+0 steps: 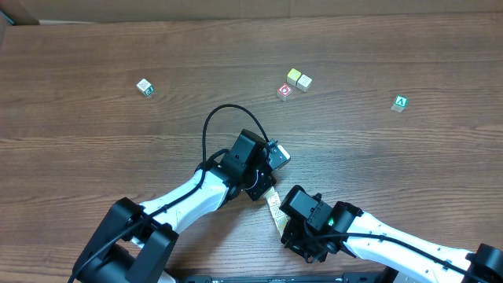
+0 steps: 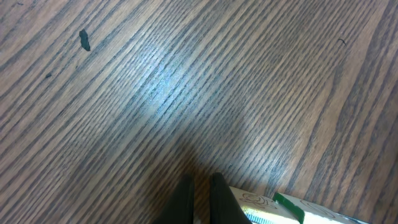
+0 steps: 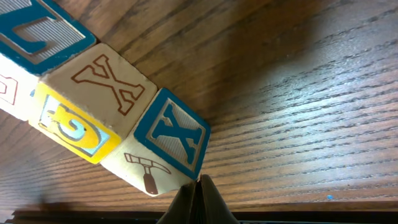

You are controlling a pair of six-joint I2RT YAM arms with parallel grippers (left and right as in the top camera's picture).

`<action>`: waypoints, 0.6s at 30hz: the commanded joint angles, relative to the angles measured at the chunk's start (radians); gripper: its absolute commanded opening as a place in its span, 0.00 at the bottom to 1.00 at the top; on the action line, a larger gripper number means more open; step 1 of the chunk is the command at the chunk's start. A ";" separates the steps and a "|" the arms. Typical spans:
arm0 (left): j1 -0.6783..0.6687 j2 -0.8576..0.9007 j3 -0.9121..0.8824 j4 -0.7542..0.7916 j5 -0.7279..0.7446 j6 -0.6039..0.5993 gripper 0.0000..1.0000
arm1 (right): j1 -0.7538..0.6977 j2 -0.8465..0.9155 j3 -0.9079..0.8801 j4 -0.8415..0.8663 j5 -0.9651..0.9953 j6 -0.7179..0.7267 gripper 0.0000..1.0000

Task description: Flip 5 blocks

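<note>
Risk, skewing: the right gripper [image 3: 198, 196] is meeting the end block [image 3: 171, 134] at one lower corner only. A push from there would likely be turning the block about that corner rather than tipping it over.
Risk, chain effect: the end block is lying against its neighbours in the row of blocks [image 1: 275, 206]. Any shove is liable to be travelling down the row and breaking its line.
Risk, grasp: both pairs of jaws are standing closed, so neither arm is ready to be picking up a block without parting first.
Right gripper: clenched, gripping nothing. Its tip is touching the end block's corner, below the blue X face.
Left gripper [image 2: 202, 202]: clenched, gripping nothing. It is pointing across the bare table [image 2: 186, 81], with a pale block [image 2: 289, 210] bearing a green mark lying just beside it. Contact cannot be told.
Row of blocks: lying on the table between the two wrists. The count is not readable.
Farther out: two pale cubes [image 1: 299, 79] are sitting against each other, well apart from both arms, with a red-ringed cube [image 1: 285, 92] just beside them.
</note>
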 commanded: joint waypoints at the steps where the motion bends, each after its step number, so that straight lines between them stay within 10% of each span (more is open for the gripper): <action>1: 0.000 0.012 -0.004 -0.004 0.042 -0.011 0.04 | -0.001 -0.008 0.004 0.012 0.004 -0.002 0.04; 18: 0.000 0.012 -0.004 -0.004 0.042 -0.010 0.04 | -0.001 -0.008 0.004 0.027 0.002 -0.002 0.04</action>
